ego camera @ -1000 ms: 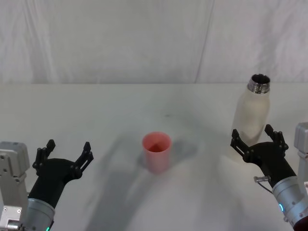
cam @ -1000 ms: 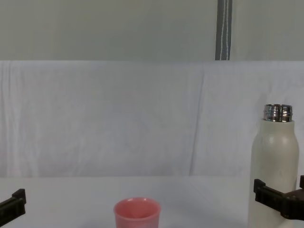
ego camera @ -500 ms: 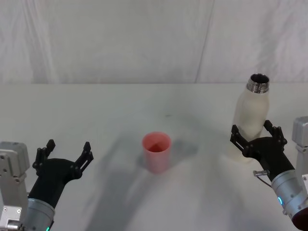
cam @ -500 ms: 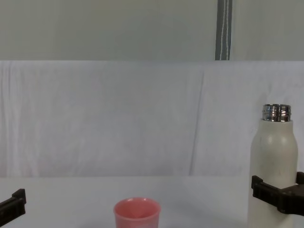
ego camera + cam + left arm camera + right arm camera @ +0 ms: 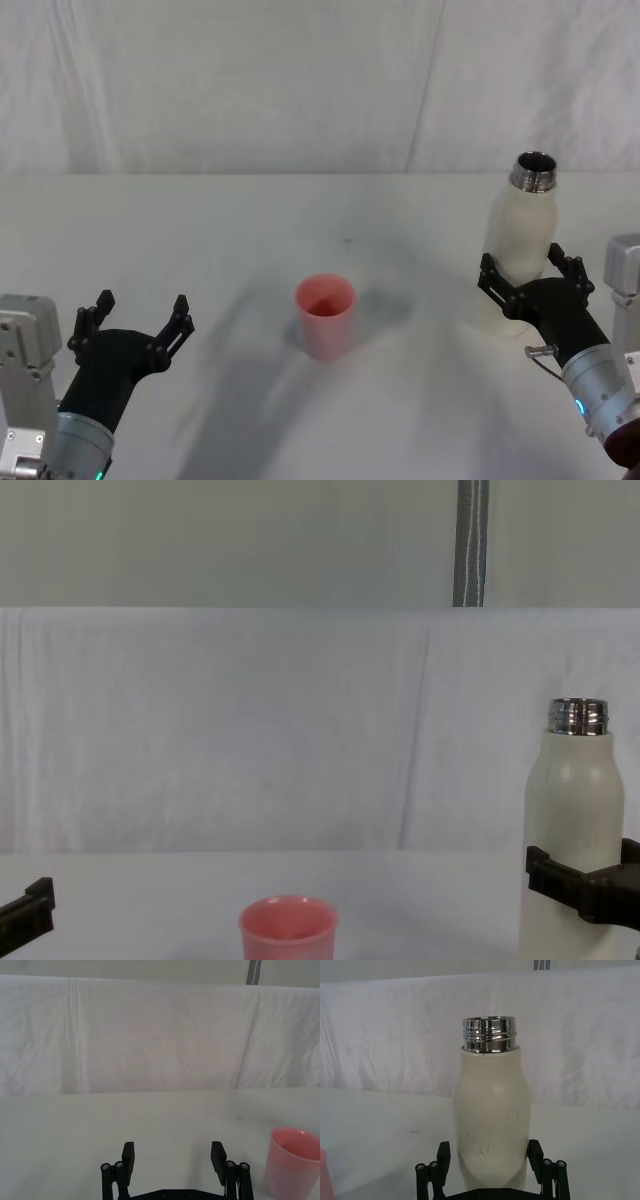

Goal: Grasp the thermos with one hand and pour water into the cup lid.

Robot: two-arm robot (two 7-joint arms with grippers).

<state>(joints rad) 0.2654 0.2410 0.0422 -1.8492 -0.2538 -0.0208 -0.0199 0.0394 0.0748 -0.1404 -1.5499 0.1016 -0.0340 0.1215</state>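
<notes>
Black plastic fingers framed the scene at the lower edge of the head view. At the lower left the left gripper [image 5: 132,318] hung idle with its fingers spread wide and nothing between them, low over the white counter [image 5: 250,230]. At the lower right the right gripper [image 5: 533,279] had its fingers set on either side of the thermos [image 5: 520,250], low on the body, one finger on each flank. In the right wrist view the two fingers [image 5: 443,1157] stood hard beside the cream wall with little or no gap; they were still open and had not yet clamped down.

A little farther in, at the centre of the head view, the cup lid [image 5: 325,315] stood upright on the counter, pink and open, well apart from the thermos. The thermos itself stood upright at the right of the frame, its steel neck [image 5: 531,171] uncapped.

For the step in hand, the grasp looked low on a tall bottle, so the fingers would need to close firmly and squarely before any lift. The matte wall should hold well, but a low grip would let the top swing. Lifting straight up first, then carrying across to the cup lid before tilting, would seem the safer course.
</notes>
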